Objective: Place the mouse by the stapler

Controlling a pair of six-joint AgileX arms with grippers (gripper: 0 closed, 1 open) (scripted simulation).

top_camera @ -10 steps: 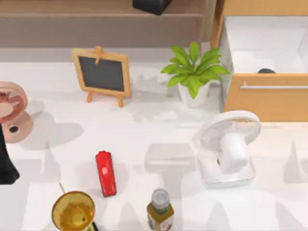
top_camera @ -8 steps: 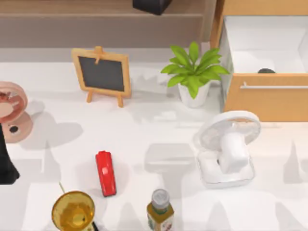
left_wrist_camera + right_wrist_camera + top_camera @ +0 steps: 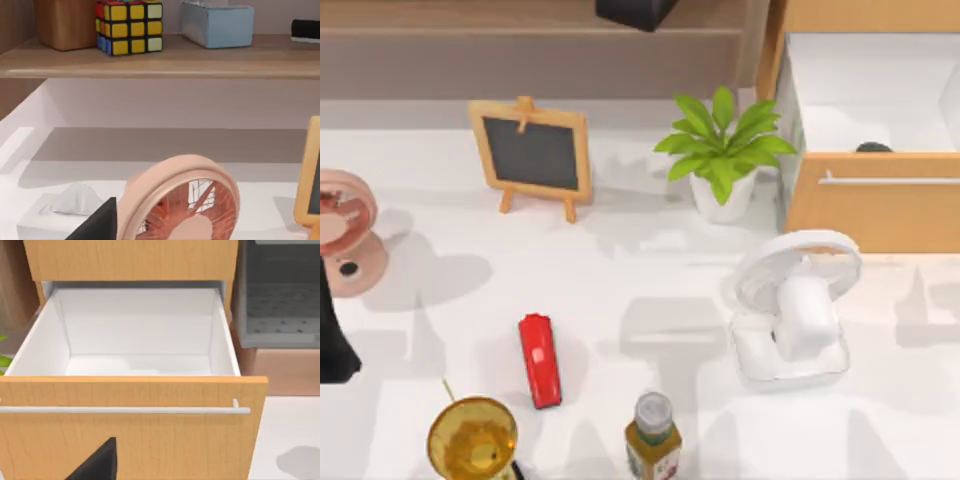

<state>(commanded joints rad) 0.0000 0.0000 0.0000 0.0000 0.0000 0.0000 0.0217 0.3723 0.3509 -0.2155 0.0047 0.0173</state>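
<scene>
- Bench (image 3: 650,270): white and flat, with open room to the right of the stapler, between it and the white fan (image 3: 795,300).
- Drawer (image 3: 870,210): pulled open at the bench's far right. My right wrist view looks over its wooden front into the white interior.
- Right gripper (image 3: 100,462): I'm sitting low in front of that drawer front, so this is my judgement of the nearer arm. I cannot tell whether the jaws are wide or narrow.
- Left gripper (image 3: 97,225): parked at the bench's left edge beside the pink fan (image 3: 345,235). I cannot tell its jaws either.
- Stapler (image 3: 540,360): red, lying flat front-left on the bench. Its long axis runs roughly near-to-far, squarish end away from me.
- Mouse (image 3: 873,148): a dark sliver inside the drawer, tucked just behind the front panel. From the right jaws it lies up and over that panel, so I'd reach down behind the front. Its long axis I cannot read.
</scene>
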